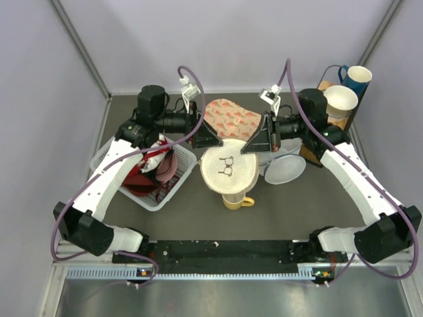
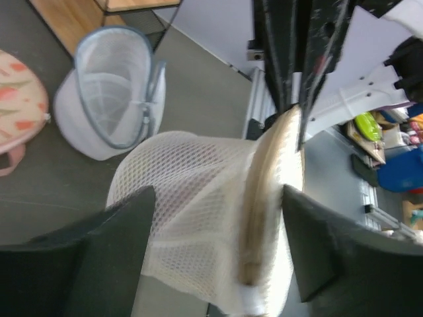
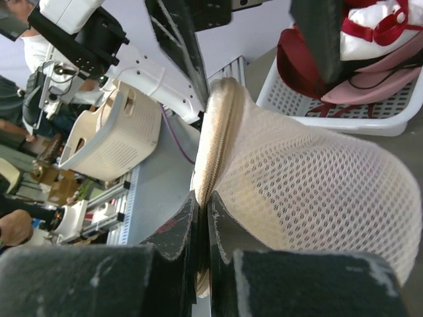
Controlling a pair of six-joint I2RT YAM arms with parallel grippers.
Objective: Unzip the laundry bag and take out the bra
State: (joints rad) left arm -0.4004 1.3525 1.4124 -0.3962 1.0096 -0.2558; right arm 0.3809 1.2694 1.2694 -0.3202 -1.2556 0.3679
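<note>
Your right pincer (image 3: 202, 221) is clenched on the zipper rim (image 3: 215, 132) of the laundry bag (image 3: 310, 191). The rim runs straight away from its tips as a tan ridge. Your left pincer (image 2: 218, 244) is spread wide and straddles the same bag, with the ridge nearer one finger, so it seems better placed to find the zipper pull, which I cannot make out. The bag is a cream mesh dome held above a yellow mug (image 1: 236, 200) mid-table. The bra is not visible.
</note>
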